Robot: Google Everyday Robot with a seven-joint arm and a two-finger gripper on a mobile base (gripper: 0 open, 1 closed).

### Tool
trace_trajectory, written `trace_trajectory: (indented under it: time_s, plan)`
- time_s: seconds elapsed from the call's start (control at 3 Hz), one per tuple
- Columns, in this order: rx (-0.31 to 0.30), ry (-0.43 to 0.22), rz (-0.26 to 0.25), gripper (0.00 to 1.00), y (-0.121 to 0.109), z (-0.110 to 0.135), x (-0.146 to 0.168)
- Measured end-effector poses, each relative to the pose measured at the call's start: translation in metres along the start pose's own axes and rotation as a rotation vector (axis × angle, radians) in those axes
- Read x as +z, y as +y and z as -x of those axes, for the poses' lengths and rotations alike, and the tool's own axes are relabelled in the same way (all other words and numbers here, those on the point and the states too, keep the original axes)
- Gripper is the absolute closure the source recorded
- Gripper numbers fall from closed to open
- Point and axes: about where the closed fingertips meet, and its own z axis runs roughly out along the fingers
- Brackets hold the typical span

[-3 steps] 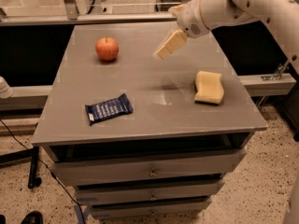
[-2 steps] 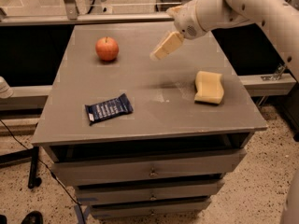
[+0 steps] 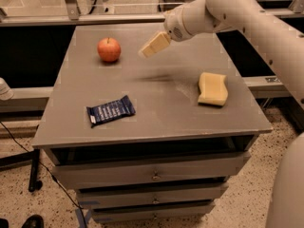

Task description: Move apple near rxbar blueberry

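Observation:
The red-orange apple (image 3: 109,50) sits on the grey table top (image 3: 156,94) at the far left. The dark navy rxbar blueberry (image 3: 110,110) lies flat near the front left, well apart from the apple. My gripper (image 3: 153,45) hangs above the far middle of the table, to the right of the apple and not touching it. Its cream-coloured fingers point down and to the left. It holds nothing that I can see.
A pale yellow sponge (image 3: 212,89) lies at the right side of the table. The white arm (image 3: 247,18) reaches in from the upper right. Drawers (image 3: 152,175) are below the table top. A metal rail (image 3: 95,18) runs behind the table.
The gripper has moved to the left, closer to the apple. The apple, the bar and the sponge have not moved.

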Motion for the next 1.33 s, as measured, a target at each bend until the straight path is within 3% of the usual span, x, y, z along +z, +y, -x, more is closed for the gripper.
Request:
trace_trajectory:
  time_s: [0.33, 0.67, 1.33]
  plan:
    - [0.06, -0.064, 0.007, 0.0, 0.0, 0.013, 0.032]
    - [0.118, -0.175, 0.072, 0.0, 0.013, 0.028, 0.067]
    - [0.157, -0.302, 0.214, 0.0, 0.045, 0.049, 0.116]
